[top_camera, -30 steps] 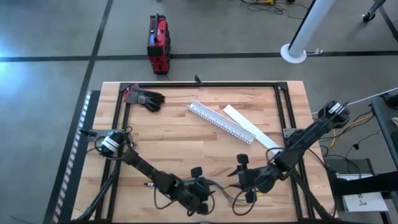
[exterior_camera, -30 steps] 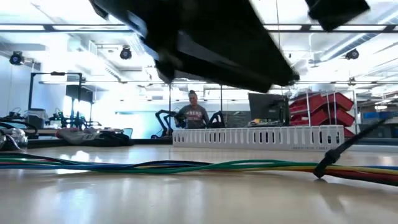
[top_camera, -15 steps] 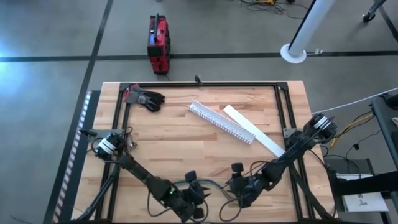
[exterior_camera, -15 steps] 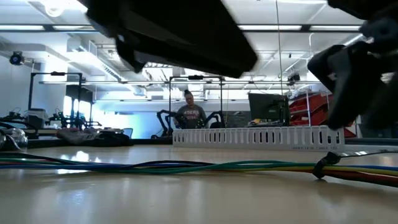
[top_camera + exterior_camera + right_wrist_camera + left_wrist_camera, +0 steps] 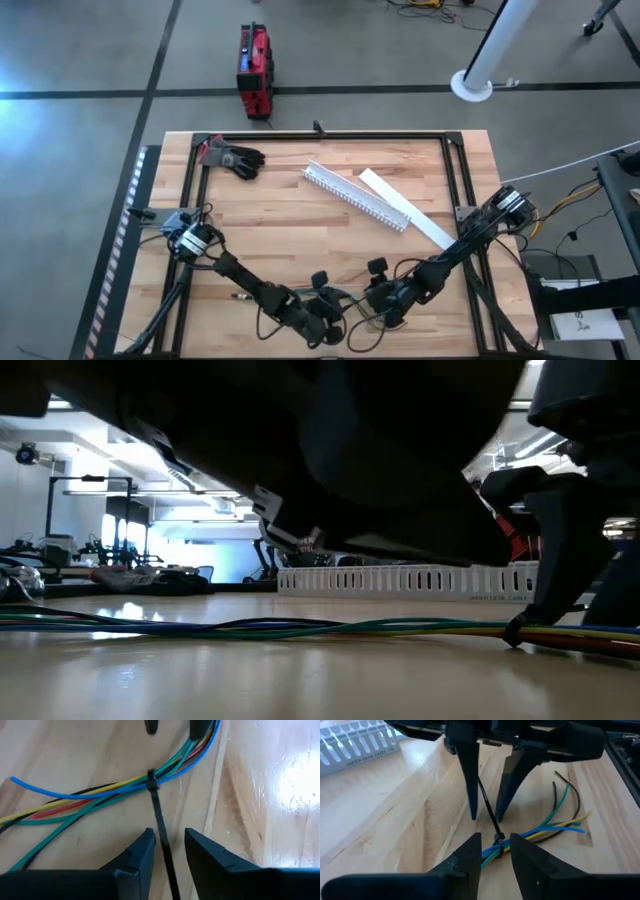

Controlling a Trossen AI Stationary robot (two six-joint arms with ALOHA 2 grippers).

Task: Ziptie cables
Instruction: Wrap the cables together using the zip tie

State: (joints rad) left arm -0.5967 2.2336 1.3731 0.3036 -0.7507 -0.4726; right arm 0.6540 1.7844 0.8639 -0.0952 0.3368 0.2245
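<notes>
Two grippers converging near table's 6 o'clock edge | cables (image 5: 100, 795) lying bundled there, black zip tie (image 5: 159, 822) looped round | right gripper (image 5: 167, 847) and left gripper (image 5: 496, 851) both gaping, straddling tail/bundle, gripping nothing | risking: closing off-centre, missing thin tail, dragging bundle.

The right pincer (image 5: 167, 847) is showing its two dark fingers (image 5: 137, 860) at the bottom of the frame, parted by a narrow gap, with the black tail of a zip tie (image 5: 159, 820) running up through that gap. The tie is wrapping the cables (image 5: 115, 790), a bundle of blue, yellow, red, green and black wires crossing the light wooden worktop (image 5: 75, 750) from the lower left toward the upper right. Two dark tips of the other pincer (image 5: 172, 725) are poking in at the top edge, just above the bundle.
</notes>
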